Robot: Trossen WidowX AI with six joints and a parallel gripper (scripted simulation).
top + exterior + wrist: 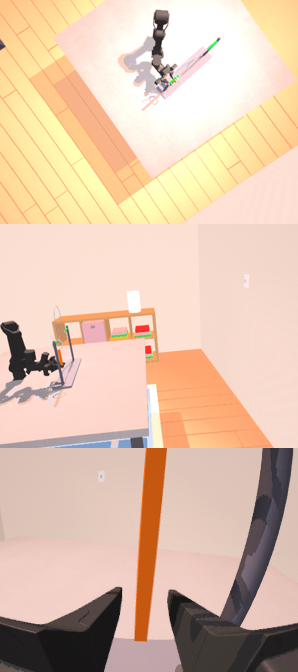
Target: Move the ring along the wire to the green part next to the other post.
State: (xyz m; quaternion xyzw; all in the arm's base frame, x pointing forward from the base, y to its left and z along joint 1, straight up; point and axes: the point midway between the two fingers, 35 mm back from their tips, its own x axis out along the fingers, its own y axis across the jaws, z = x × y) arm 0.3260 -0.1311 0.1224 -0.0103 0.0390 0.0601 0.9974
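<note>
The ring (63, 345) (176, 77) hangs around the near green part (57, 342) of the wire, beside the near post (58, 366) (274, 513). Its orange handle (60, 356) (152, 508) points down. My gripper (62, 364) (145, 593) is partly open at the handle's lower end. In the wrist view the handle shows between the two fingertips, with a gap on each side. The post stands close by the right finger. The far green part (213, 44) (65, 330) is next to the far post (70, 345).
The thin grey wire (54, 310) arches high between the green parts, above the gripper. Both posts stand on a flat base plate (193, 64) (74, 370) on the table (207, 96) (110, 389). A shelf (110, 314) stands behind the table.
</note>
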